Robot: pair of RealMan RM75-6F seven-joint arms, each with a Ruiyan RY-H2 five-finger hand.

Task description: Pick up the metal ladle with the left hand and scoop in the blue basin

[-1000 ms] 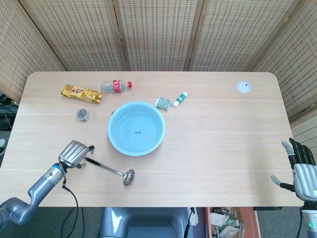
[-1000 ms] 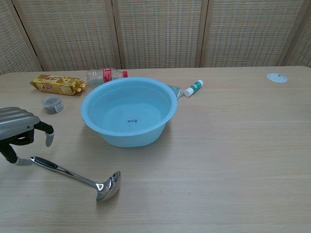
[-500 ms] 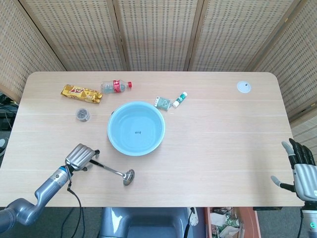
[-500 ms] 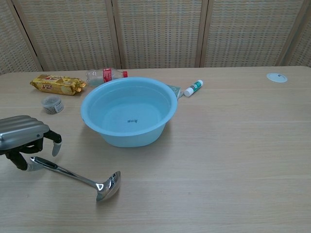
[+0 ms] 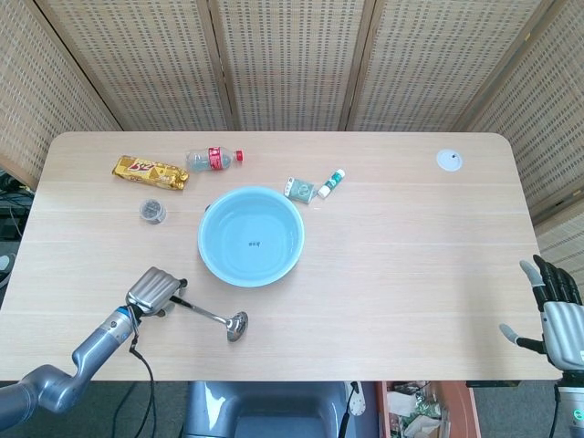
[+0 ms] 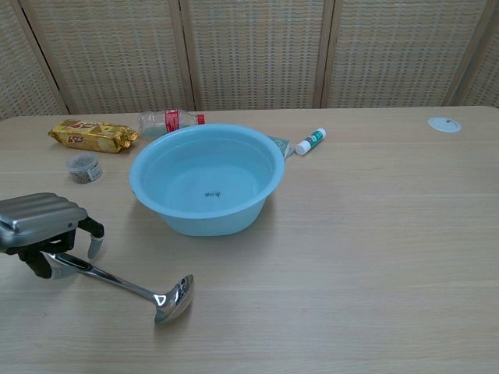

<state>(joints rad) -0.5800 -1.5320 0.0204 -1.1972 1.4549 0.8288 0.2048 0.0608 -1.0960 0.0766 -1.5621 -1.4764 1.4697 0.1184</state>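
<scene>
On the desk [image 5: 411, 265] from the head view, a snack packet [image 5: 150, 172] and bottle lie behind and left of the blue basin [image 5: 251, 236], a small jar to its left. The right hand [image 5: 555, 308] hangs open, off the edge. In the chest view, the left hand [image 6: 44, 224] curls over the handle end of the metal ladle [image 6: 125, 284], which lies flat, bowl pointing right.

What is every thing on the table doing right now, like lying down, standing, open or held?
metal ladle: lying flat, handle end under the left hand
left hand: fingers curled over the handle, grip unclear
blue basin: upright
plastic bottle: lying on its side, red cap on
snack packet: lying flat
right hand: open, off the table
</scene>
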